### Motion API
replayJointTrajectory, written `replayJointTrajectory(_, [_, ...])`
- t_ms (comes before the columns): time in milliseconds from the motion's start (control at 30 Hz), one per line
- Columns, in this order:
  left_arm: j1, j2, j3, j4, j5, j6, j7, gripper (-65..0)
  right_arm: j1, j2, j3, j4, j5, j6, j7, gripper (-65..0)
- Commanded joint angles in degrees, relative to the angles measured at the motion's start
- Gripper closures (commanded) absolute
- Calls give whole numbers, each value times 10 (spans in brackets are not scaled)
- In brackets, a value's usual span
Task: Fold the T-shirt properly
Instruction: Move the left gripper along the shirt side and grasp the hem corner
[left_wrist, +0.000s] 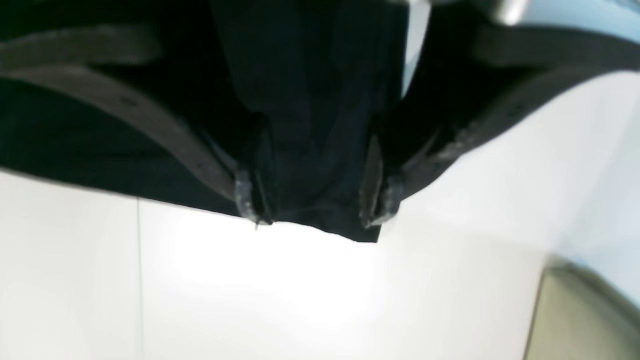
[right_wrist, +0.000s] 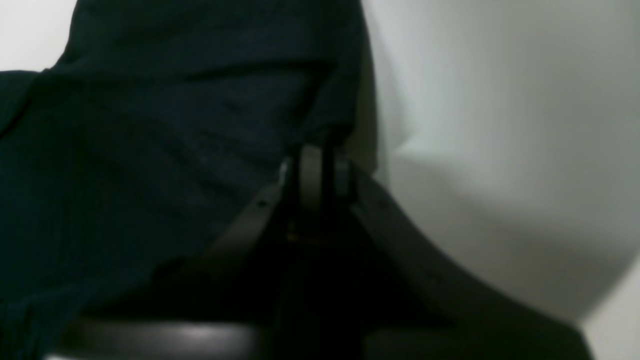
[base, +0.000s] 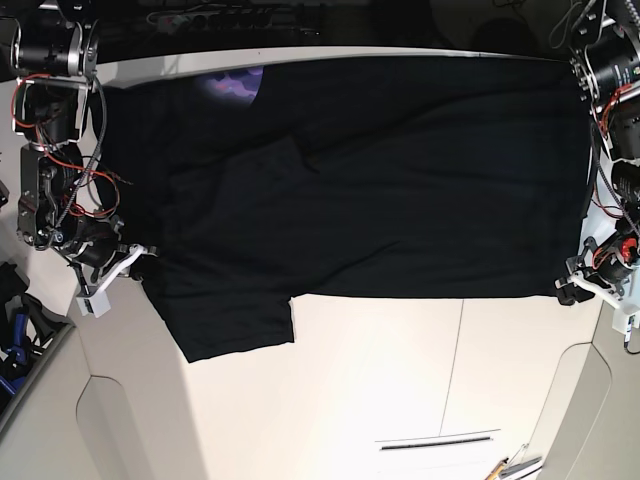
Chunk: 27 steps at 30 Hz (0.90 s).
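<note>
In the left wrist view, the left gripper (left_wrist: 315, 205) stands with its jaws partly open, a band of the large black cloth T-shirt (left_wrist: 310, 110) running between them down to a hem corner at the fingertips (left_wrist: 247, 200); the cloth is bracketed but not pinched, lying on the white tabletop (left_wrist: 300, 300). To do this step well, I judge the arm should move in to the corner, so the fingertips can close on the cloth. In the right wrist view, the right gripper (right_wrist: 312, 175) is clenched, its fingers pressed together on a gathered edge of the black fabric, which spreads away up and to the left. That grip should keep light tension so the shirt stays flat. In the base view, the shirt lies spread across the far half of the table, one sleeve hanging toward the near side and a scrap of blue-purple print showing at the far edge; the left gripper (base: 572, 287) sits at its right near corner, the right gripper (base: 143, 256) at its left edge.
</note>
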Motion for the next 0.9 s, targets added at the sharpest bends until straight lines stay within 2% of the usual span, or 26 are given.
replayJointTrajectory(0, [-21, -10, -2, -13, -9, -3, -19, -307, 11, 8, 1, 5, -1, 0, -3, 0])
replayJointTrajectory(233, [-43, -7, -2, -111, 21, -3, -58, -307, 11, 8, 1, 5, -1, 0, -3, 0])
replayJointTrajectory(500, [-42, -2, -2, -112, 15, 0, -66, -307, 11, 8, 1, 5, 3, 0, -3, 0])
replayJointTrajectory(867, [-42, -3, -2, -112, 77, 35, -120, -307, 11, 8, 1, 5, 3, 0, -3, 0])
